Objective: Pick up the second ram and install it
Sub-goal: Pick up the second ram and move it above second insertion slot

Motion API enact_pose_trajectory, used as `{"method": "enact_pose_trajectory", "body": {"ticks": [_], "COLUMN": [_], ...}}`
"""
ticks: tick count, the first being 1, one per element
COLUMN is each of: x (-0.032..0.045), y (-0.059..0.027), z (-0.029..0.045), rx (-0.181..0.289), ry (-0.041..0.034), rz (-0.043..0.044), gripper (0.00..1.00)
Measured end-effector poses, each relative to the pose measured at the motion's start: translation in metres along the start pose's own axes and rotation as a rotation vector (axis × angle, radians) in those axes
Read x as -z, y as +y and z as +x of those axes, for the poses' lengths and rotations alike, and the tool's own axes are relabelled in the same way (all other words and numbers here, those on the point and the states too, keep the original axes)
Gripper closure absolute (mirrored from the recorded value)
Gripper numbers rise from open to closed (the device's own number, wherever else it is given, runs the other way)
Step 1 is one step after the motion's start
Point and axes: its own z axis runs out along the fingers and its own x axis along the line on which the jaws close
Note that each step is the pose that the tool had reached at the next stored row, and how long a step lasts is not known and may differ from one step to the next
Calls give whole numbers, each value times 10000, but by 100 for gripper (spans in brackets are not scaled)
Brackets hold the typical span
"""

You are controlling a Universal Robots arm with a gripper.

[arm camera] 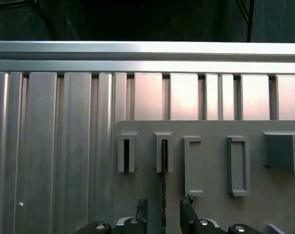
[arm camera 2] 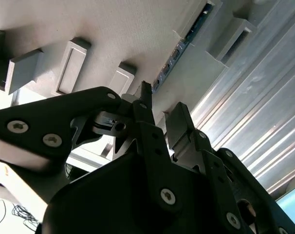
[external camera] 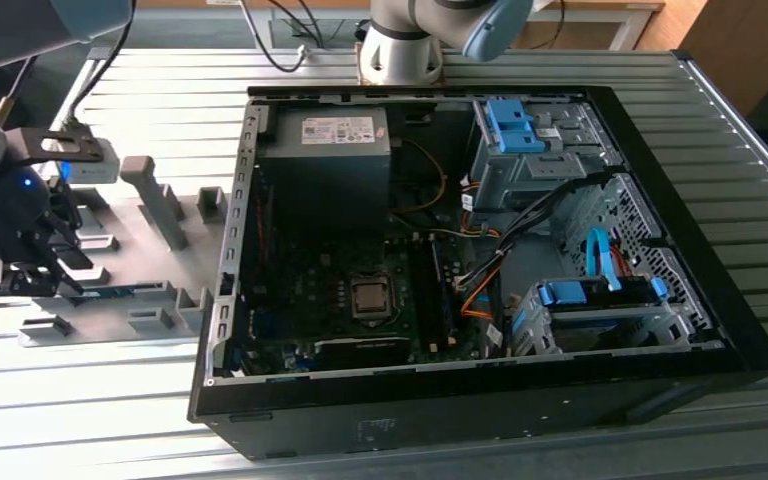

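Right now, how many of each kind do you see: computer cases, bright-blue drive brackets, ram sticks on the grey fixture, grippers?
computer case: 1
bright-blue drive brackets: 2
ram stick on the grey fixture: 1
gripper: 1
Total: 5

A ribbed metal surface (external camera: 77, 420) carries an open black case (external camera: 464, 405) and, at the exterior view's left just beside it, a grey plate (external camera: 117, 262); the arm's base (external camera: 404, 55) seemingly stands at its far edge.
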Motion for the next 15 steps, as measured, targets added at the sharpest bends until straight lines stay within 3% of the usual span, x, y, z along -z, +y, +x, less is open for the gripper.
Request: {"method": "enact_pose_trajectory", "body": {"ticks": [1, 3, 9, 15], "x": [-72, -112, -182, -195], "y": [-1, -3, -3, -4], "z": [-2, -1, -2, -2], "rx": [71, 254, 254, 247], "ry": [13, 19, 29, 33], "rz": [30, 79, 86, 90], "gripper": [60, 60, 60, 60]}}
